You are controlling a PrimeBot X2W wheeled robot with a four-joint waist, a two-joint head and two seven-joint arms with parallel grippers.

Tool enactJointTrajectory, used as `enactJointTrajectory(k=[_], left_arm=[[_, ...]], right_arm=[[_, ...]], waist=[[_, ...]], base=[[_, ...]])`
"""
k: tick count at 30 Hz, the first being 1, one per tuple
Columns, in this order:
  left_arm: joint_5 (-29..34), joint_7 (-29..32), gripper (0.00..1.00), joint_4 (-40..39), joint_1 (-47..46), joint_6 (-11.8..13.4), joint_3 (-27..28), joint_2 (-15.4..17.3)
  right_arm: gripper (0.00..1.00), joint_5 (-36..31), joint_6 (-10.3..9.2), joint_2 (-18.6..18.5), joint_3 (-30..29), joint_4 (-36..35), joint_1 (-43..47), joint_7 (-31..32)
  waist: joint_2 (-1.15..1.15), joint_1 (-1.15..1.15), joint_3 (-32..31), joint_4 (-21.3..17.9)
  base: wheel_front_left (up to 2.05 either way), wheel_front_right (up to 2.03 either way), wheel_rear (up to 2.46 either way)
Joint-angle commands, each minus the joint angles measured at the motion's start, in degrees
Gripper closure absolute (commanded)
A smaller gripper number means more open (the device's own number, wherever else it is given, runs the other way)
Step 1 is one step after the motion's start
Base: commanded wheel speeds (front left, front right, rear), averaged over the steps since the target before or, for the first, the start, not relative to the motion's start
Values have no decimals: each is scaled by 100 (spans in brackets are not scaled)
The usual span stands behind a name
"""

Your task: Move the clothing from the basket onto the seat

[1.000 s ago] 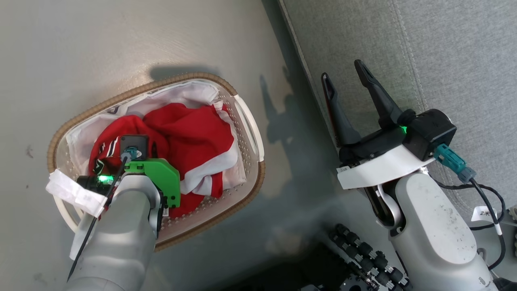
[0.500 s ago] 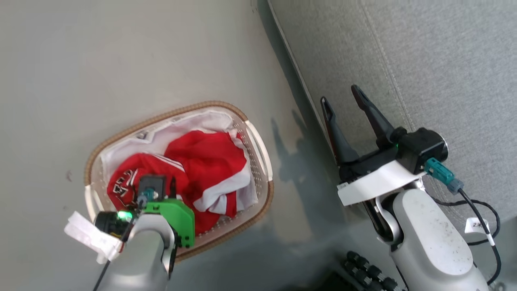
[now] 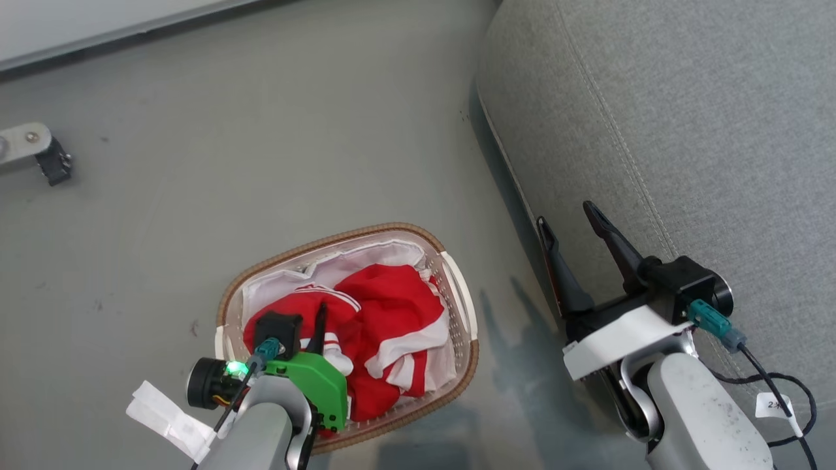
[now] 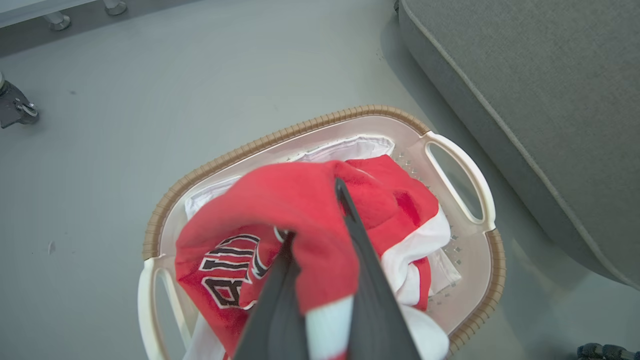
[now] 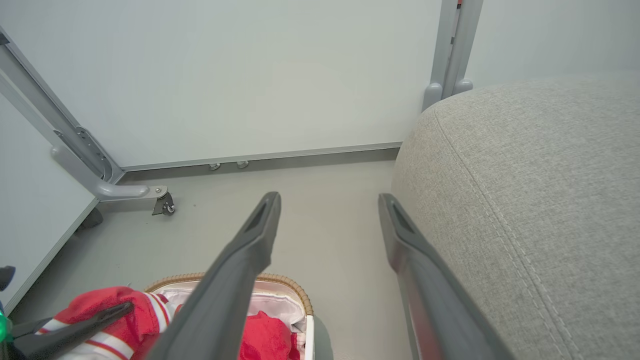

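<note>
The basket (image 3: 392, 230), white with a brown woven rim, stands on the floor left of the seat (image 3: 686, 130). Red clothing (image 3: 392, 307) with white stripes lies heaped in it. My left gripper (image 3: 319, 325) is over the basket's near end. In the left wrist view, my left gripper (image 4: 320, 220) is shut on a fold of the red clothing (image 4: 295, 200), which drapes over its fingers above the basket (image 4: 280, 136). My right gripper (image 3: 565, 217) is open and holds nothing, at the seat's front edge. In the right wrist view, my right gripper (image 5: 329, 200) points past the seat (image 5: 525, 200).
A metal frame leg with a castor (image 3: 39, 153) stands on the grey floor at the far left, and the castor (image 5: 162, 205) also shows below a white wall panel (image 5: 250, 75). Bare floor lies between the basket and the seat.
The head camera has risen and tilted, so the basket looks smaller and lower in the picture. My left gripper has come up with a fold of red clothing. My right gripper stays open.
</note>
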Motion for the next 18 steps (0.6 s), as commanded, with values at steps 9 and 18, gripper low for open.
enactJointTrajectory(k=[9, 18], left_arm=[[122, -4, 100, -879, 385, -65, -64, 4], [176, -5, 100, -1909, 502, -132, -133, 5]], right_arm=[[0, -79, -4, -51, -12, 151, 480, -26], [0, -139, -4, -43, -72, 209, 880, -26]], waist=[[0, 1, -1099, 479], [0, 1, -1619, 585]], base=[[0, 0, 0], [0, 0, 0]])
